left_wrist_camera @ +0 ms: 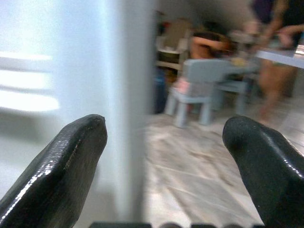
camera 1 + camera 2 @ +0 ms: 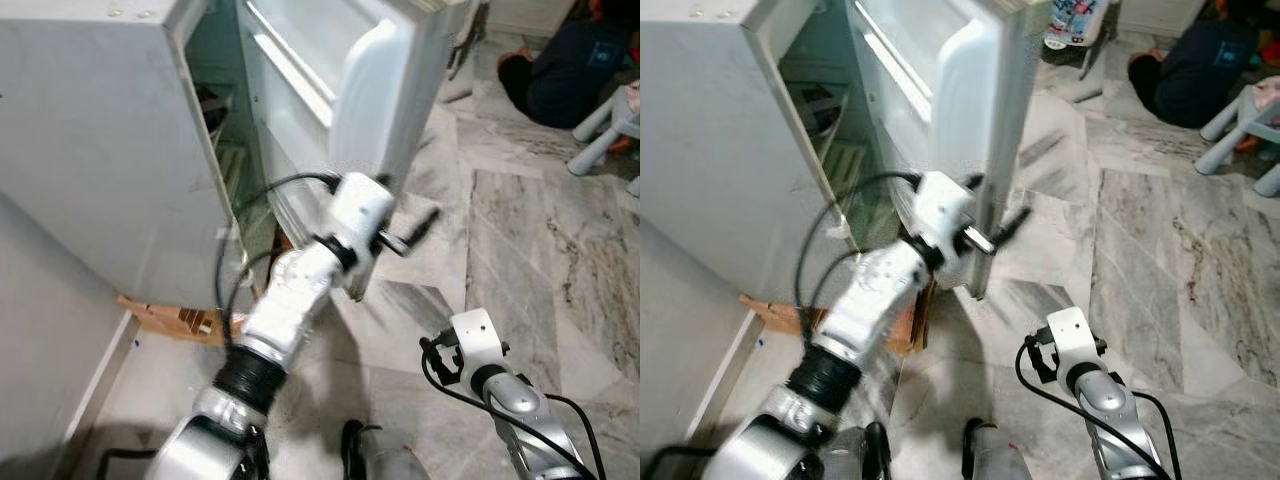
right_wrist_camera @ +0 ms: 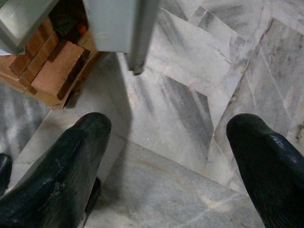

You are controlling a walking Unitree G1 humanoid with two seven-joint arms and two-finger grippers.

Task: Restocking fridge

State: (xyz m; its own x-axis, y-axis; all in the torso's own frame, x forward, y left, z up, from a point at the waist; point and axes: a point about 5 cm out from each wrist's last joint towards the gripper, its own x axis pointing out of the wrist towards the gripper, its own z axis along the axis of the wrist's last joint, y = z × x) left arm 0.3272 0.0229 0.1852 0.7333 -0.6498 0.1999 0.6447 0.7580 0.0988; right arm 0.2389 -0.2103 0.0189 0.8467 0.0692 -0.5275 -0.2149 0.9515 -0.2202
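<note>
Fridge [image 2: 100, 150], a pale grey cabinet, is seen at the upper left of the head views, with its door [image 2: 375, 110] swung open toward the robot; dim shelves [image 2: 825, 115] can be made out inside the fridge, their contents too dark to name. The left gripper [image 2: 415, 232] is raised at the free edge of the fridge door, its jaws spread wide; in the left wrist view the door edge [image 1: 126, 109] stands between the two black fingers [image 1: 57, 171], though contact cannot be told because of blur. A wooden block [image 3: 52, 66] is seen under the fridge, just beside the door's lower corner. The right gripper [image 3: 166, 161] hangs low, in front of the fridge and apart from it, over the grey marble floor [image 2: 540, 260], its jaws wide apart and empty. A person in dark clothes [image 2: 565, 65] is seated on the floor well beyond the fridge door, beside a pale blue child's chair [image 2: 610, 125].
</note>
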